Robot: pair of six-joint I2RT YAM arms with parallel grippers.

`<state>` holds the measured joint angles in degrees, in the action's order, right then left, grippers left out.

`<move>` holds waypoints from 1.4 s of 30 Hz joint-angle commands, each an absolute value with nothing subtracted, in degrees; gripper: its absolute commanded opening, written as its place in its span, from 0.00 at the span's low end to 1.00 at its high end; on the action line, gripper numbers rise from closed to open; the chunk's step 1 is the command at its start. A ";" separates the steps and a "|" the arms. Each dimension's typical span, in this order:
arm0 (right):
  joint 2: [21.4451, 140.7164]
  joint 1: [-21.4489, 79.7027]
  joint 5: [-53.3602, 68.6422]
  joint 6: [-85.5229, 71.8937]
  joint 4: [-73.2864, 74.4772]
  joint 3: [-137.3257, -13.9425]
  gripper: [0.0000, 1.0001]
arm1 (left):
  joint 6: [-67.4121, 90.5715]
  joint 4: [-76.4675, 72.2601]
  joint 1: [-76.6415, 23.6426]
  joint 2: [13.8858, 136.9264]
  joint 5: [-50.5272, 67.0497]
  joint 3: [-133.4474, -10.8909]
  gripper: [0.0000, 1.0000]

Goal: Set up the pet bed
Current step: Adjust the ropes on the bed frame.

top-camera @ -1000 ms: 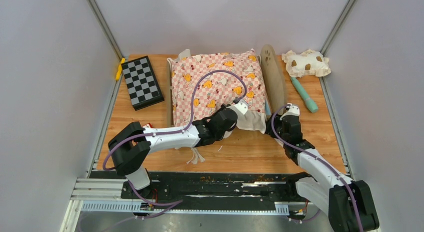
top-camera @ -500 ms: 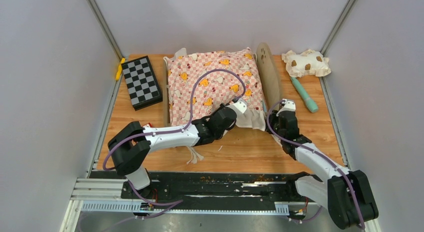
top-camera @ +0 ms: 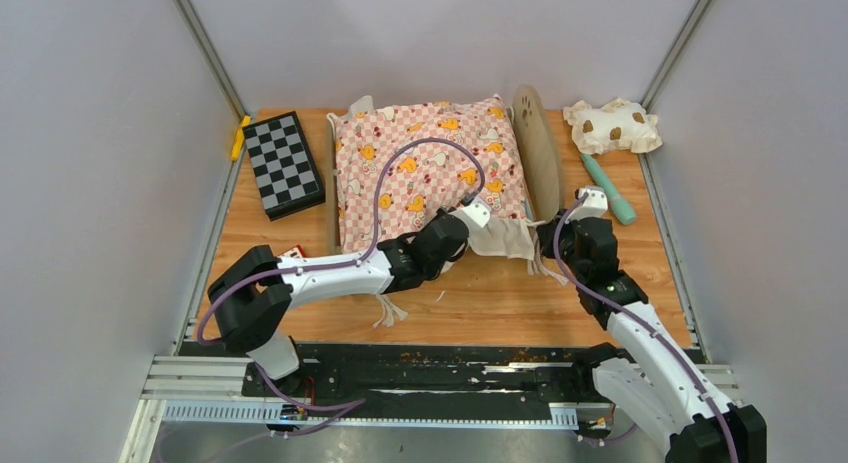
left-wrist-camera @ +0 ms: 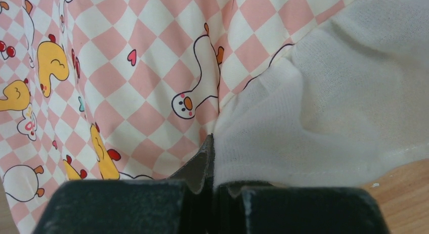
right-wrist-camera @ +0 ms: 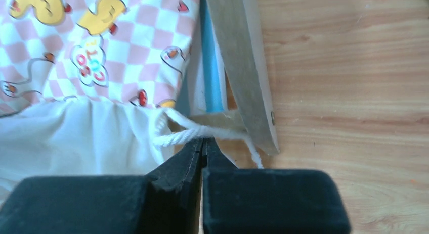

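Note:
The pet bed stands mid-table, its wooden headboard (top-camera: 537, 148) on the right with a paw cutout. A strip of its blue base (right-wrist-camera: 212, 72) shows beside the headboard (right-wrist-camera: 243, 67). A pink checkered cushion (top-camera: 430, 168) covers the bed. My left gripper (top-camera: 470, 228) is shut on the cushion's white ruffle (left-wrist-camera: 324, 102), which runs in between the tips of the left gripper (left-wrist-camera: 212, 143). My right gripper (top-camera: 562, 235) sits at the headboard's near corner. The right gripper (right-wrist-camera: 203, 140) is shut, and a white cord (right-wrist-camera: 177, 135) from the ruffle bends across its very tips.
A black-and-grey checkerboard box (top-camera: 284, 163) lies at the far left, with a yellow piece (top-camera: 240, 136) beside it. A cream spotted pillow (top-camera: 612, 125) and a teal stick (top-camera: 608, 188) lie right of the headboard. Grey walls close in both sides.
My right gripper has shut and moved up and farther away. The bed and cushion shifted slightly left. The ruffle's near right corner now stretches farther right.

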<state>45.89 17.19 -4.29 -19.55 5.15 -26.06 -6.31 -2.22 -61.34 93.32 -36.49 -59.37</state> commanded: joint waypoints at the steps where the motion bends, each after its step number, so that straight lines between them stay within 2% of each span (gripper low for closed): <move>1: 45.16 17.48 -4.26 -17.90 11.58 -33.54 0.00 | -2.58 -2.90 -61.22 88.14 -34.27 -58.33 0.07; 7: 48.93 17.49 -1.42 -18.72 16.13 -38.83 0.00 | -1.04 -3.31 -61.23 84.76 -32.23 -56.47 0.15; 23: 49.12 20.04 18.81 -21.88 23.93 -42.27 0.00 | -0.87 -2.87 -61.22 86.16 -32.98 -56.34 0.17; 42: 69.53 27.42 15.90 -26.55 16.52 -53.09 0.00 | 1.85 -2.38 -61.09 86.55 -32.74 -56.34 0.17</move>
<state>67.57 26.50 16.38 -24.10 20.58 -50.24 0.16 -1.43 -61.34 86.30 -31.99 -56.25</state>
